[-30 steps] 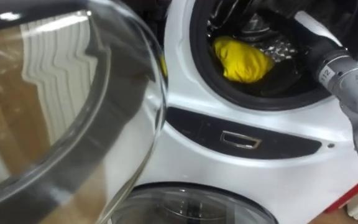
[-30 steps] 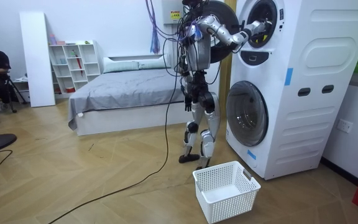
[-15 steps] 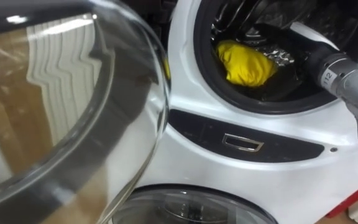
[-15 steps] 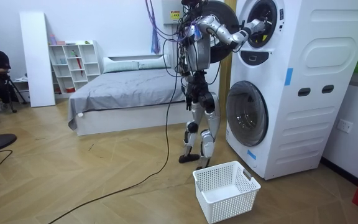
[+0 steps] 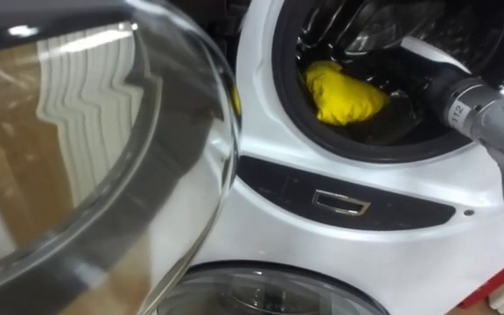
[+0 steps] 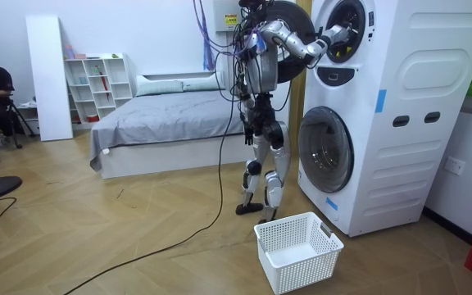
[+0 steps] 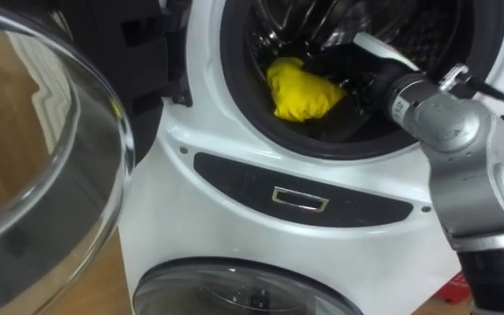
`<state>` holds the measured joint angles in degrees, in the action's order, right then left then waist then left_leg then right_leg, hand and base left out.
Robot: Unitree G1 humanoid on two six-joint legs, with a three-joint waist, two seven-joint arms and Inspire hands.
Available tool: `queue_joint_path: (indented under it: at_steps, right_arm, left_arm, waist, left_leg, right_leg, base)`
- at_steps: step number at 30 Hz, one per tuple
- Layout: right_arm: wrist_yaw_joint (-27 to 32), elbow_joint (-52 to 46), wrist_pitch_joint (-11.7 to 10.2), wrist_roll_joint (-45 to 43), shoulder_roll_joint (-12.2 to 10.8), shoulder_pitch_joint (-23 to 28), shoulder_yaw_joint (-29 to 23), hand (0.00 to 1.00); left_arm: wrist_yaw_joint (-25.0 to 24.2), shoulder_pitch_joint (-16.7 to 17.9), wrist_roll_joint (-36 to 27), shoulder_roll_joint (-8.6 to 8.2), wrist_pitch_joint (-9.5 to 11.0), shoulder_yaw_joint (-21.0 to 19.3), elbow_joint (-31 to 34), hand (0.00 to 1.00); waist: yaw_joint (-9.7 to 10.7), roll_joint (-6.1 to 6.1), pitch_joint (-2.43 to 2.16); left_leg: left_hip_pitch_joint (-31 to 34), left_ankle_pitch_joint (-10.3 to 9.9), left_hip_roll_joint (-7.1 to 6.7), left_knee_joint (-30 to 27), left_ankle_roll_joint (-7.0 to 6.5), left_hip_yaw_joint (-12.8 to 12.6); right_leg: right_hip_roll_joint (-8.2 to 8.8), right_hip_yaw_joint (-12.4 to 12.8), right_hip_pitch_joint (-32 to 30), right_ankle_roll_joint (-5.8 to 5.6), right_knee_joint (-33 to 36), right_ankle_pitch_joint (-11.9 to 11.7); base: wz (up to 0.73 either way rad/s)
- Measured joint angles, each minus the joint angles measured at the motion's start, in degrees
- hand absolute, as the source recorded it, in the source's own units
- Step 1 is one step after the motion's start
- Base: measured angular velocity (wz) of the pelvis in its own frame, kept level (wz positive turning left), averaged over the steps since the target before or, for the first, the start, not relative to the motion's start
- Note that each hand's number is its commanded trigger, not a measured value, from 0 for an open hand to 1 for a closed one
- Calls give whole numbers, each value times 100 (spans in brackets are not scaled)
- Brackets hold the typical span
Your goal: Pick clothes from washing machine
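Firstly, nearest the head camera, the round clear-glass door [image 5: 103, 149] of the upper drum stood swung open at the robot's left. It was cut off by the top and left edges, and reflections in it obscured whatever lay behind. Beyond it was the white stacked washing machine [image 6: 383, 115]. A dark curved control strip [image 7: 304, 197] ran across its front, and below that sat the glass porthole of the lower drum [image 7: 243, 293], cropped at the bottom edge. Above the strip, a crumpled yellow cloth [image 7: 300, 90] lay in the upper drum, just inside the dark door seal. The robot's right arm entered from the right. The right hand [image 7: 370, 77] was inside the drum just beside the cloth, dark against the dark interior. Its grasp could not be told, nor whether it touched the cloth. In the room view the robot stood upright before the machine, with a white plastic lattice basket [image 6: 297, 250] on the wooden floor near its feet.
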<state>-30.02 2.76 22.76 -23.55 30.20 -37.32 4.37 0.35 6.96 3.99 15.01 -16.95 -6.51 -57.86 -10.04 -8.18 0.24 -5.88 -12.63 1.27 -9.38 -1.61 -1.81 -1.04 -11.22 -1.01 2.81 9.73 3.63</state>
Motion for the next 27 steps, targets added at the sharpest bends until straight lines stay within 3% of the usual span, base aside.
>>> queue_joint_path:
  at_steps: [7,16,27]
  right_arm:
    - [36,81,-108,37,11,-8,-6,100]
    - [45,85,-105,49,10,-6,1,100]
    - [136,-137,-100,105,59,57,27,100]
  left_arm:
    - [-6,-35,1,18,113,3,1,0]
    - [-6,-74,-2,90,205,238,-8,0]
    - [-7,-98,-97,127,320,236,-302,0]
  waist:
    - [-1,-8,2]
    - [14,-86,12]
    - [38,-85,18]
  left_leg:
    - [-70,-23,16,76,36,34]
    - [-75,-27,16,77,39,22]
    - [-67,-42,40,81,56,-1]
  right_leg:
    - [-38,-13,38,24,-2,62]
    - [-43,-2,36,23,-5,63]
    - [-74,-5,23,25,-10,61]
  base:
    - [2]
    - [0]
    - [0]
